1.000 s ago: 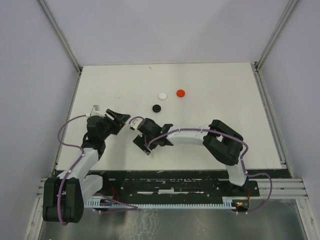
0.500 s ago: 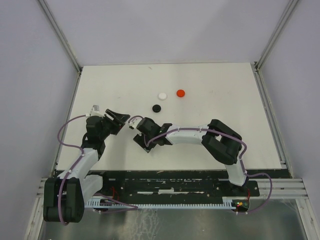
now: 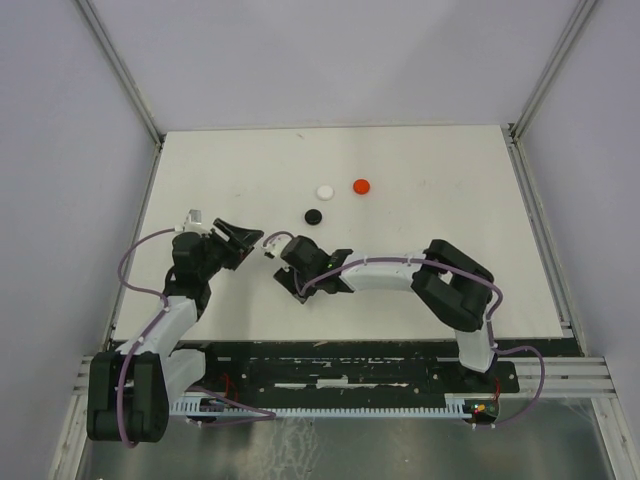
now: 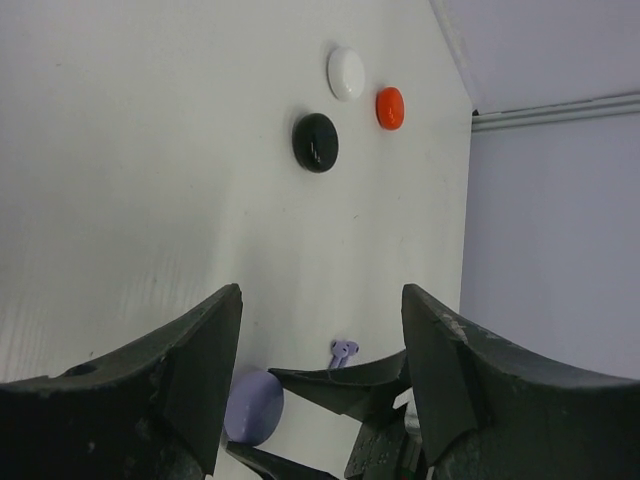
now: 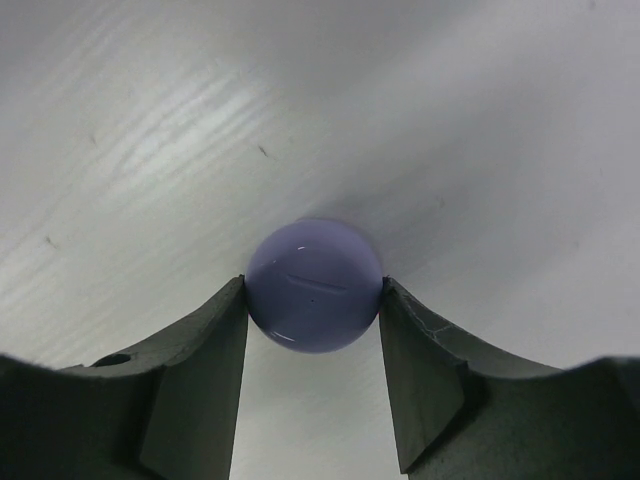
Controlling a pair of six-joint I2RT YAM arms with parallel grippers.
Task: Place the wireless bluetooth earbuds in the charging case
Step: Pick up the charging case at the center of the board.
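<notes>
A round case (image 5: 314, 285) is sitting on the table (image 3: 430, 220) between the two fingers of the right claw (image 5: 313, 292), touching both. An earbud (image 4: 343, 350) is lying just back from that claw's tip, beside one finger; contact cannot be told. The left claw (image 4: 322, 292) is hanging just left of the right claw, its fingers framing case and earbud. Well ahead of the left claw three discs are lying apart: the nearest disc (image 3: 314, 215), the middle disc (image 3: 324, 191) behind it, and the farthest disc (image 3: 362, 185) to that one's right.
</notes>
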